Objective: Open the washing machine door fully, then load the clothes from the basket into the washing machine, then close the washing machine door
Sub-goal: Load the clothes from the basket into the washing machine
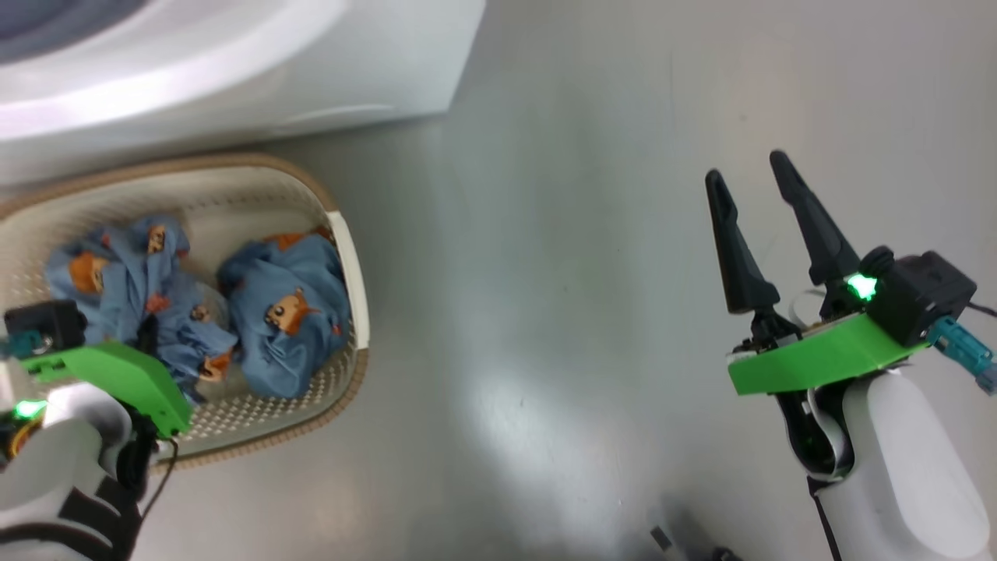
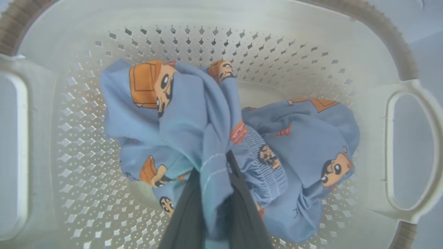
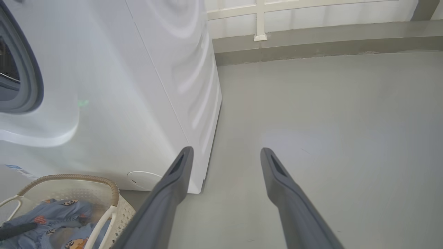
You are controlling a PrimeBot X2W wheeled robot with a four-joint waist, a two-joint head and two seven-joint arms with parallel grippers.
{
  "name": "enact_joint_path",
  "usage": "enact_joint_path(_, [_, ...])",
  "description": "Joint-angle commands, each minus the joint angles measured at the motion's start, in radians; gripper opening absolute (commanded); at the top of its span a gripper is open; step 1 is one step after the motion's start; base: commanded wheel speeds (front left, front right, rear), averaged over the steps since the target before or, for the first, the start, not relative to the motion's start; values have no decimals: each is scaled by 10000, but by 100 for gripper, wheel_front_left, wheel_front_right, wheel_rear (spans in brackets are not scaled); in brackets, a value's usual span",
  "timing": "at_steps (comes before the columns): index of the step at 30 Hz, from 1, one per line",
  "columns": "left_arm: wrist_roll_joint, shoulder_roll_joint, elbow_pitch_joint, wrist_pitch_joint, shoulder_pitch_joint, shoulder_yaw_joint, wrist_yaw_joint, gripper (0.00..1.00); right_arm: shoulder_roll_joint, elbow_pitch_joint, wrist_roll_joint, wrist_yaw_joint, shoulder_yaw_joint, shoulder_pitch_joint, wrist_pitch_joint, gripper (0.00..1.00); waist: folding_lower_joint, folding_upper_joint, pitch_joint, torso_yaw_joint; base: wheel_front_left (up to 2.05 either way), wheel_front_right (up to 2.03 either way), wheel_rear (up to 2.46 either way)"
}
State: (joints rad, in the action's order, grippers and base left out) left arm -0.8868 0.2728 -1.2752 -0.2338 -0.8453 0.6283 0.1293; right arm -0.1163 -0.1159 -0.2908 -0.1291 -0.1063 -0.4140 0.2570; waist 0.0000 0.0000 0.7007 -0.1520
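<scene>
The cream basket (image 1: 352, 273) with its brown rim stands on the floor against the front of the white washing machine (image 1: 234, 70). Two bundles of the blue clothes (image 1: 288, 312) with orange cartoon figures lie in it. My left gripper (image 2: 211, 162) reaches down into the basket (image 2: 221, 38) and is shut on a fold of the left bundle of the clothes (image 2: 183, 117). My right gripper (image 1: 746, 170) hangs open over bare floor, well right of the basket. The right wrist view shows the washing machine (image 3: 121, 86) with its grey-blue gasket (image 3: 31, 79). The door is out of view.
Grey floor (image 1: 561, 327) stretches to the right of the machine and the basket. Behind it runs a low grey kerb (image 3: 311, 45) below a pale wall. The basket has a handle opening (image 2: 410, 152) at each short end.
</scene>
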Motion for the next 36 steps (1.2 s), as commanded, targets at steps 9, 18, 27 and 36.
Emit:
enact_joint_path(9, [169, 441, 1193, -275, 1403, -904, 14, 0, -141, -202, -111, -16, 31, 1280, 48, 100, 0, 0, -2504, 606, 0, 0, 0])
enact_joint_path(18, [1331, 373, 2705, -277, 2940, -2344, -123, 0, -252, -533, -240, -16, 221, 2333, 48, 100, 0, 0, -4067, 839, 0, 0, 0])
enact_joint_path(27, [3033, 24, 4868, -278, 4867, -4297, -160, 0, -417, -713, -360, -16, 335, 3392, 48, 100, 0, 0, -5417, 1047, 0, 0, 0])
enact_joint_path(36, [4522, -588, 7263, -279, 6560, -5752, -71, 0, -544, -724, -464, -16, 518, 4227, 48, 100, 0, 0, -6314, 1260, 0, 0, 0])
